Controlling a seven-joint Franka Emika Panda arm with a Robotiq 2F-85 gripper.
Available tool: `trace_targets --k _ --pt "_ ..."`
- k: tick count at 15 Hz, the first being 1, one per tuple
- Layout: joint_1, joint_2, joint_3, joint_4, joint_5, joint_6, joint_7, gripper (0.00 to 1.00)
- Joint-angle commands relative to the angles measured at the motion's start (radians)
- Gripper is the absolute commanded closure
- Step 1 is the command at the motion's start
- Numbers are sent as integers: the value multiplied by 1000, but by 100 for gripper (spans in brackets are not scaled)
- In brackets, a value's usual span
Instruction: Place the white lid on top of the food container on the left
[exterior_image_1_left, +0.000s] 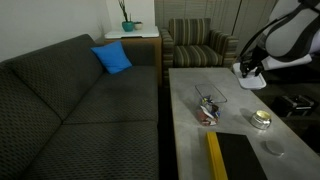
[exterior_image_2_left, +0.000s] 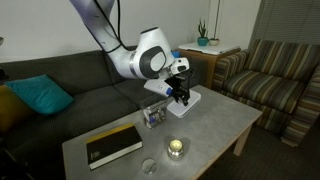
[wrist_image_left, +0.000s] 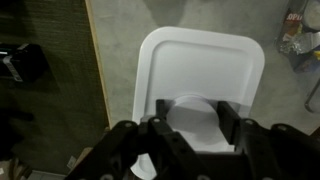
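white lid (wrist_image_left: 200, 60) is held up above the worktop (exterior_image_1_left: 235, 125), well apart from the food container (exterior_image_1_left: 208, 108), not yet on it; pincer (wrist_image_left: 197, 115) sits right over the lid, fingers (wrist_image_left: 165, 112) partway apart, its knob clamped between them; risks: a grip on the knob alone could let it tilt and land askew on the container

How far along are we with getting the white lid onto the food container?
Done: nothing placed; the food container bears no lid. In hand: the gripper sits over the white lid, fingers either side of its round knob, gripping it. Left: carry the lid across the table, set it on the container.
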Motion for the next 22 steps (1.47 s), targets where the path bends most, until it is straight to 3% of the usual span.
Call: trace_targets --k 1,6,10,16,22 --pt "14 -164 32 -194 -36 87 -55 71" --pt "-93 -209 255 -194 -63 95 -180 71" --pt "-199 -150 435 -151 -50 112 -247 71" --pt "-276 -23 548 -48 -34 89 -256 71" --pt "-256 69 529 53 -28 83 -234 71"
